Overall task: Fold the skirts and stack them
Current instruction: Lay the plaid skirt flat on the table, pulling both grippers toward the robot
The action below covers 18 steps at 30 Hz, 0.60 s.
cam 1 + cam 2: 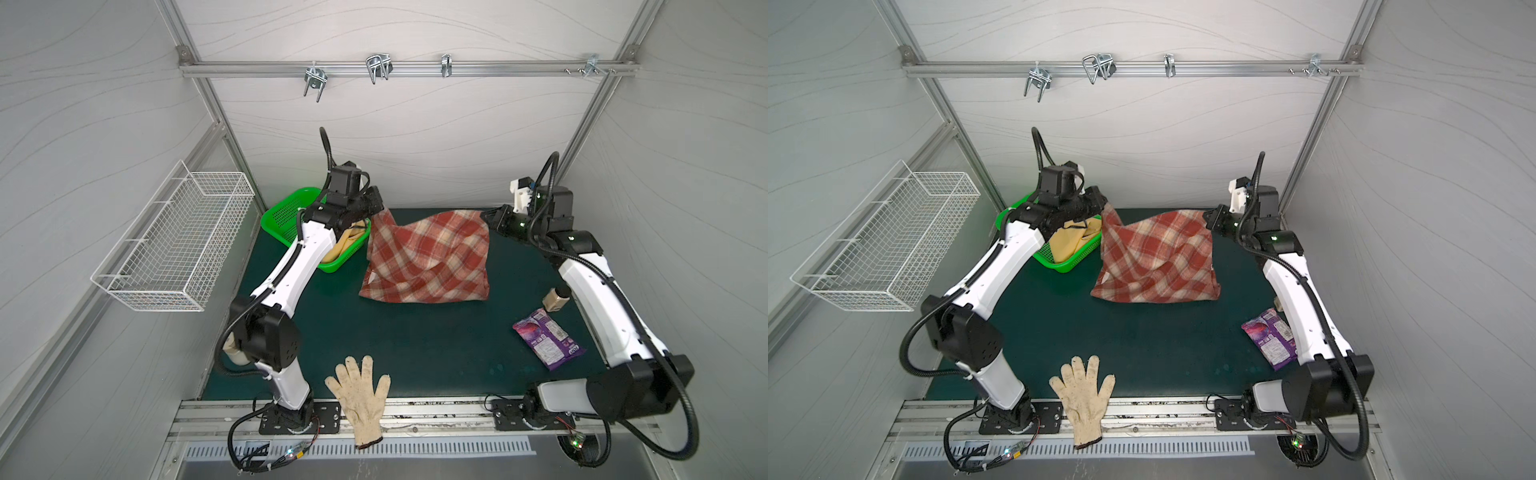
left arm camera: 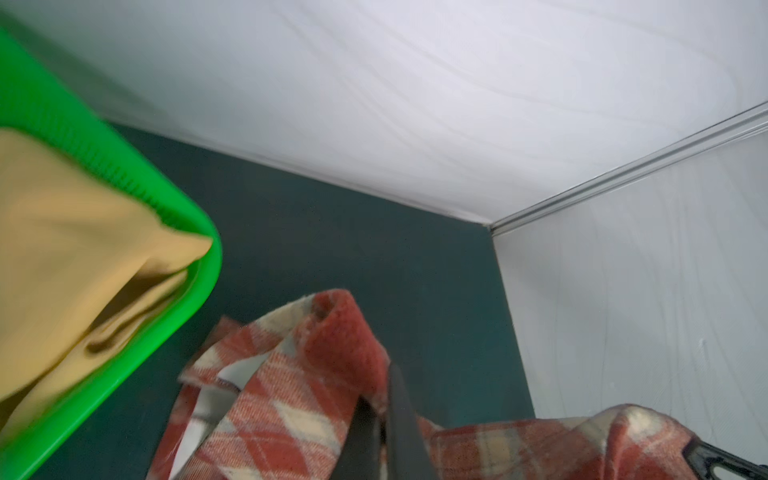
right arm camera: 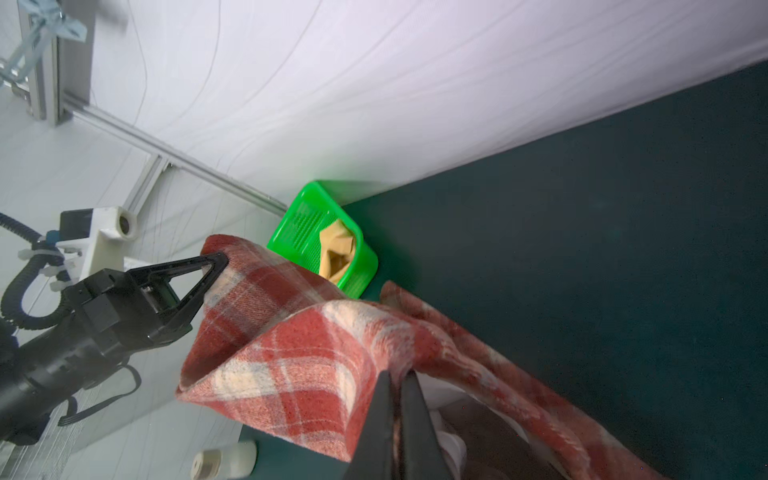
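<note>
Left gripper and right gripper clamp the plaid skirt by raised corners; nothing folded yet, mustard skirt in basket at ten o'clock.

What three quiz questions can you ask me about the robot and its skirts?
1. True or false: the left gripper and the right gripper each pinch a corner of the plaid skirt.
2. Where is the yellow skirt? A: in the green basket. B: on the glove. C: in the wire basket.
3. What colour is the packet?
Key: 1 true; 2 A; 3 purple.
</note>
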Each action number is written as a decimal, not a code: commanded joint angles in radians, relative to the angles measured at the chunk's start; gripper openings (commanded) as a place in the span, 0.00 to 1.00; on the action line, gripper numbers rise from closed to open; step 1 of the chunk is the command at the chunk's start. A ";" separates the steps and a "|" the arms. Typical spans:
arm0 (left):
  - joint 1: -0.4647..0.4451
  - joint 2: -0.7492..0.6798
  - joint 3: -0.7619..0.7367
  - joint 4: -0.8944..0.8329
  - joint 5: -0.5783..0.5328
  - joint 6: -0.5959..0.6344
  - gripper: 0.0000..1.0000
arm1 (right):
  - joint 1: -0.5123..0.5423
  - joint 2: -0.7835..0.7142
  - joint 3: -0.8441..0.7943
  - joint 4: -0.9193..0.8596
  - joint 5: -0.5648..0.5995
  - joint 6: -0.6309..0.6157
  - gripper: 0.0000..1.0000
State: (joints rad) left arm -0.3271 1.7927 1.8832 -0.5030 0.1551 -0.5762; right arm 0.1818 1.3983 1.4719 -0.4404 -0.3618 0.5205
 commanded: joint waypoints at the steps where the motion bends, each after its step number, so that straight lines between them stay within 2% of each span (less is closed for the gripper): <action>1: 0.007 0.138 0.276 -0.025 0.053 0.018 0.00 | -0.012 0.083 0.168 0.019 0.017 -0.046 0.00; 6: 0.009 0.410 0.863 -0.187 0.065 -0.001 0.00 | -0.021 0.262 0.579 -0.124 0.053 -0.100 0.00; 8: 0.018 0.440 0.955 -0.167 0.083 -0.030 0.00 | -0.019 0.318 0.752 -0.203 0.055 -0.119 0.00; 10: 0.021 0.377 0.879 -0.095 0.076 -0.029 0.00 | -0.018 0.346 0.872 -0.263 0.053 -0.133 0.00; 12: 0.024 0.259 0.710 -0.008 0.048 -0.014 0.00 | -0.016 0.321 0.880 -0.280 0.055 -0.145 0.00; 14: 0.024 0.154 0.556 0.048 0.017 0.006 0.00 | -0.013 0.249 0.760 -0.240 0.051 -0.132 0.00; 18: 0.026 -0.030 0.180 0.155 -0.003 0.022 0.00 | 0.012 0.034 0.340 -0.076 0.035 -0.069 0.00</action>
State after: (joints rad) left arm -0.3065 1.8549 2.2116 -0.4927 0.1753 -0.5758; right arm 0.1749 1.5234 1.9957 -0.5842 -0.3153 0.4240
